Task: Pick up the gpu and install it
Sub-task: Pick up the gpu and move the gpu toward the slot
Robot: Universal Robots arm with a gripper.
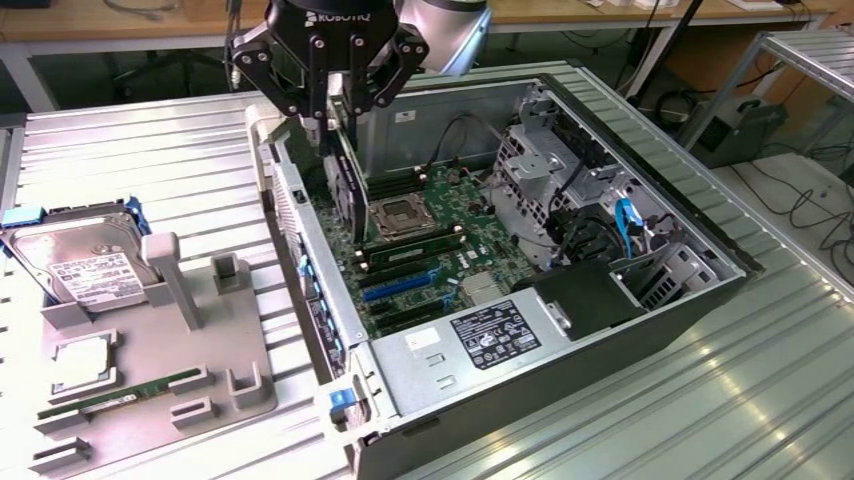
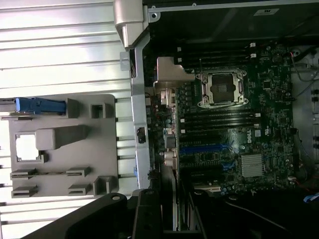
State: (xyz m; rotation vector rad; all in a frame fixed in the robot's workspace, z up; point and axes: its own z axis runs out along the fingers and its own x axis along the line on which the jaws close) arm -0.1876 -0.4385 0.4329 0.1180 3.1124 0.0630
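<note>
Your gripper (image 1: pixel 334 108) is closed partway on the upper end of the gpu (image 1: pixel 350 185). The card hangs on edge directly below the claw, and its long axis appears to run down toward the motherboard (image 1: pixel 447 235) inside the open computer case (image 1: pixel 694 250). Its lower end sits near the processor socket (image 1: pixel 400 215), apart from the blue slot (image 1: pixel 400 286). Room is tight between the case's near wall and the memory sticks (image 1: pixel 414 250).

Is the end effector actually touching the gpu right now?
Touching. The exterior view shows the end effector clamped on the upper edge of the gpu, which hangs upright over the open computer case.
</note>
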